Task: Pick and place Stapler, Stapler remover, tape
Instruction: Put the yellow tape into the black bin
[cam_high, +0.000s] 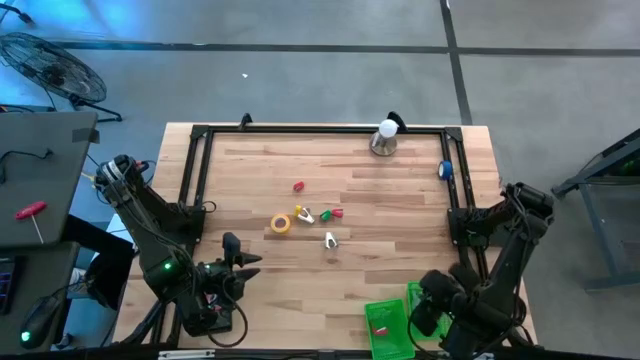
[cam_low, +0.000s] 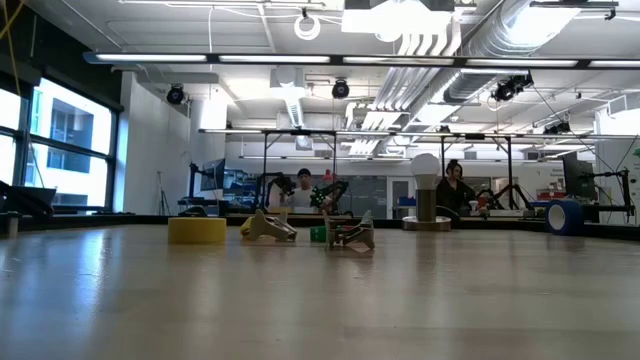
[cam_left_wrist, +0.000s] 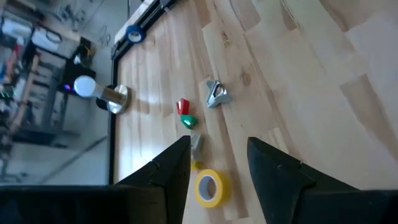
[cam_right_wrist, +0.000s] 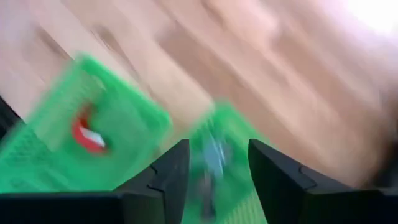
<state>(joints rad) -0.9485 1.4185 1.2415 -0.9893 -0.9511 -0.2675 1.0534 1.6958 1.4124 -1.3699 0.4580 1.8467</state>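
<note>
The right gripper (cam_right_wrist: 214, 171) is hanging part-open and empty over the green baskets (cam_high: 385, 325); the yellow tape (cam_high: 281, 223) is lying flat mid-desk (cam_high: 400, 220), hole upward; left gripper (cam_left_wrist: 217, 171) part-open, empty

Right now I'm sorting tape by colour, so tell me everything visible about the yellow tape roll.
The yellow tape roll is a small ring with an open round core, of glossy-looking yellow tape. It lies flat on the wooden table, near the middle, left of the scattered small items. Nothing touches it. In the left wrist view it shows beyond the left gripper, whose fingers are apart.
</note>
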